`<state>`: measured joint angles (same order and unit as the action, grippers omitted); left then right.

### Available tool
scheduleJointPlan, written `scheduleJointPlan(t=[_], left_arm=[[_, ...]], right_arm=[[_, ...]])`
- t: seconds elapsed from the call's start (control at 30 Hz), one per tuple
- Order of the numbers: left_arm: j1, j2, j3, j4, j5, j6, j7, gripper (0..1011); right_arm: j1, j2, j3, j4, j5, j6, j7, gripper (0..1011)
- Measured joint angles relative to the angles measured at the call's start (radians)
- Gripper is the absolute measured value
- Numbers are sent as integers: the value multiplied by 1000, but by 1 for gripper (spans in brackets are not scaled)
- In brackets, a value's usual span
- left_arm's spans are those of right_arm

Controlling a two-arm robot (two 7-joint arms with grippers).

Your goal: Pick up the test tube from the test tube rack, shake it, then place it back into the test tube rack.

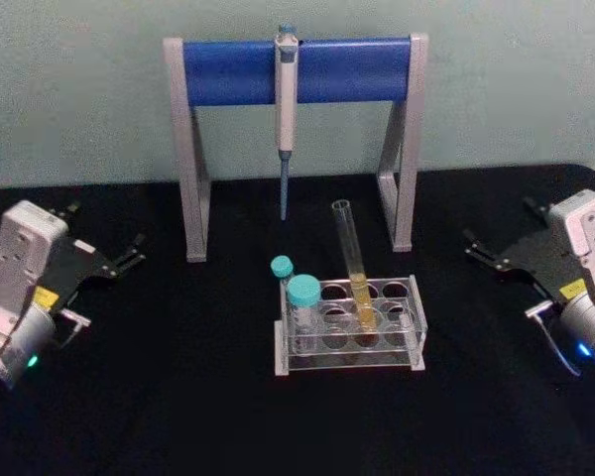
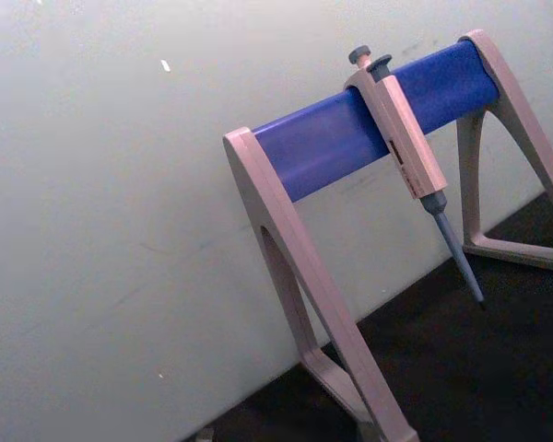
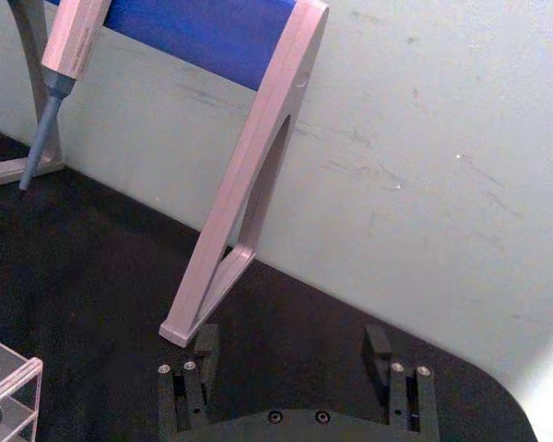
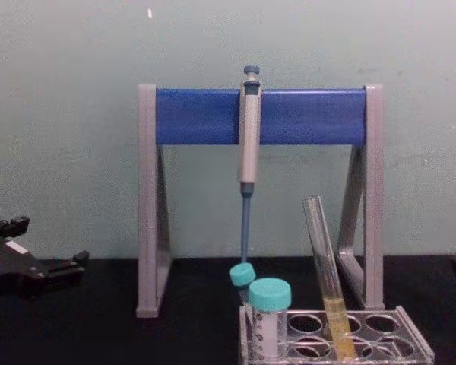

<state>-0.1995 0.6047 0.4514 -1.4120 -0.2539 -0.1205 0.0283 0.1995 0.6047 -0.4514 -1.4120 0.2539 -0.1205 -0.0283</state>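
Black table, all gear on it.
Grey stand with blue crossbar at the back, against the wall.
Left gripper sits at the table's left edge, well away from the rack, fingers spread, holding nothing. The chest view has it low on the left, same state.
Right gripper sits at the right edge, also well away from the rack. Its wrist view shows the two fingers wide apart with nothing between them.
Clear rack is centre table, in front of the stand, between the two grippers.
Pipette hangs from the middle of the crossbar, tip down, clear of the table.
Test tube stands in the rack, in a hole right of centre; can't tell which row. It's tilted, open top leaning to the left. Yellow liquid in the lower part. Neither gripper touches it.
Two teal-capped tubes stand at the rack's left end, one upright, the smaller one behind it leaning to the left.
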Motion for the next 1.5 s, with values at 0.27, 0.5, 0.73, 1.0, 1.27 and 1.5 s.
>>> scheduleJointPlan(t=[0.27, 0.5, 0.73, 1.0, 1.27, 1.5], left_arm=[[0, 0, 0, 0, 0, 0, 0, 1001], [0, 0, 0, 0, 0, 0, 0, 1001], [0, 0, 0, 0, 0, 0, 0, 1001], [0, 0, 0, 0, 0, 0, 0, 1001], [0, 0, 0, 0, 0, 0, 0, 1001], [0, 0, 0, 0, 0, 0, 0, 1001]], right_arm=[[-7, -12, 26, 1, 6, -9, 25, 1000], [-19, -19, 56, -11, 37, -27, 70, 1000], [-32, -14, 75, -42, 80, -73, 161, 1000], [-35, -6, 78, -77, 139, -124, 315, 1000], [-17, -13, 52, -96, 185, -115, 458, 1000], [11, -38, 30, -98, 210, -40, 526, 1000]])
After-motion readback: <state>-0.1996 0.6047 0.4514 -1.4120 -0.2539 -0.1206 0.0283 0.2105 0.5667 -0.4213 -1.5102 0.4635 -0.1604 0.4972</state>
